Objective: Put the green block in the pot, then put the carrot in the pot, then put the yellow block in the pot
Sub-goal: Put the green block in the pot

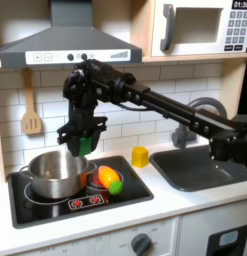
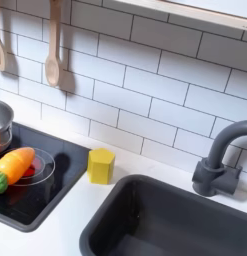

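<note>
The shiny round stainless-steel pot (image 1: 55, 172) sits on the black toy hob (image 1: 135, 193), below and left of the fingers. The black gripper (image 1: 83, 143) hangs over the pot's right rim, fingers narrowed on the small bright green block (image 1: 86, 145), seemingly poised for the drop. Below and right of the fingers lies the orange toy carrot (image 1: 108, 180); its long axis runs diagonally, leafy end towards the first exterior view's lower right. Farther right, on the white counter, rests the small yellow block (image 1: 140, 156).
</note>
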{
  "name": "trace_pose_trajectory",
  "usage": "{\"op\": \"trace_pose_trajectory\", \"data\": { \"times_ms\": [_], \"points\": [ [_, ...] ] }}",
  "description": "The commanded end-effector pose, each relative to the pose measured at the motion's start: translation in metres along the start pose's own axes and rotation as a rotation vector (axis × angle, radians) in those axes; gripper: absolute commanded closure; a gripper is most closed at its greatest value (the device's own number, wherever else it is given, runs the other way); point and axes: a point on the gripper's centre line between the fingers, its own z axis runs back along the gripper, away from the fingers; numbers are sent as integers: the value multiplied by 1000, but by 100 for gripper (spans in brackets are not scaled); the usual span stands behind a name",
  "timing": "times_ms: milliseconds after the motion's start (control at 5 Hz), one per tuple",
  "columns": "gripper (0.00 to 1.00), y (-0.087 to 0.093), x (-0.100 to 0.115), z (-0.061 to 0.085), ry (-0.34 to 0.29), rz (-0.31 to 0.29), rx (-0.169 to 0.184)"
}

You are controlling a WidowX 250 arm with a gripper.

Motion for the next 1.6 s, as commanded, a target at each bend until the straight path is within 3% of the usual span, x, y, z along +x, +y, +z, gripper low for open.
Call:
{"op": "trace_pose_trajectory", "data": {
  "times_ms": [0, 200, 400, 800, 1200, 1400],
  "points": [
    [100, 10, 4, 6, -53, 70, 50],
    [100, 10, 5, 13, -83, 103, 65],
    [100, 20, 7, 12, -81, 171, 65],
    [100, 24, 19, 21, -130, 208, 31],
    [100, 27, 26, 12, -109, 225, 17],
    [100, 30, 26, -3, -57, 224, 15]
  ]
}}
